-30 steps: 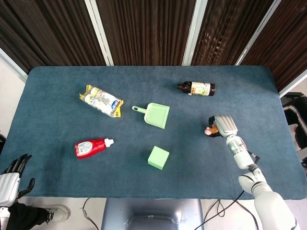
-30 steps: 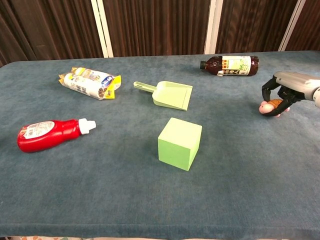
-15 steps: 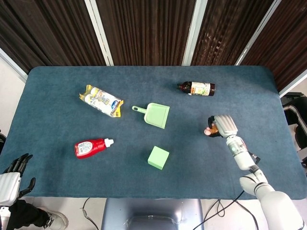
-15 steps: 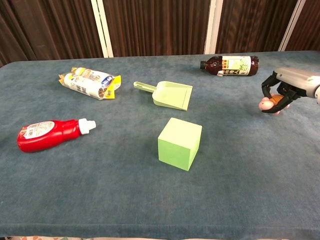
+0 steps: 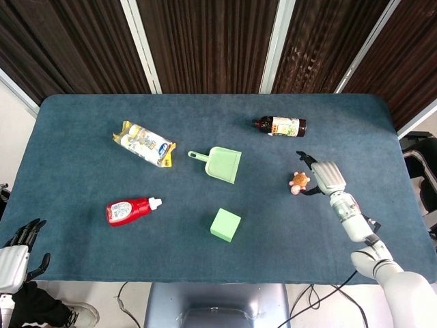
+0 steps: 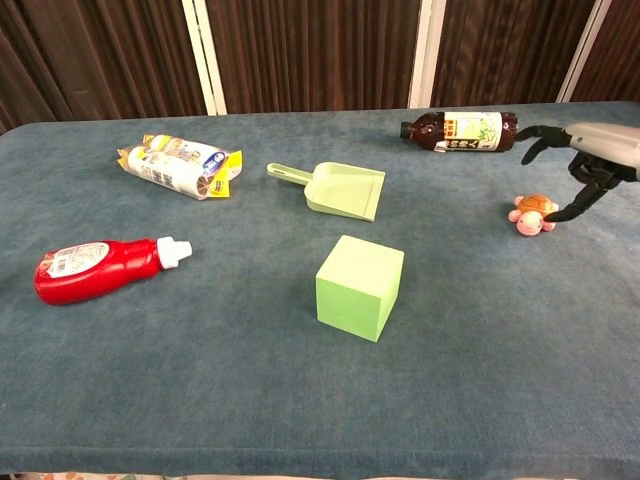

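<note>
turtle: pink with a brown shell
my right hand: grey with black fingers
cube: light green
dustpan: light green
red bottle: red with a white cap
brown bottle: dark brown, pale green label
table: dark blue-green

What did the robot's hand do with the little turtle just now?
The right hand let go of the turtle: its fingers opened and the hand drew back slightly, leaving the toy on the table. One fingertip is close to it or touching it. The left hand, bottles, packet, dustpan and cube stayed put.
</note>
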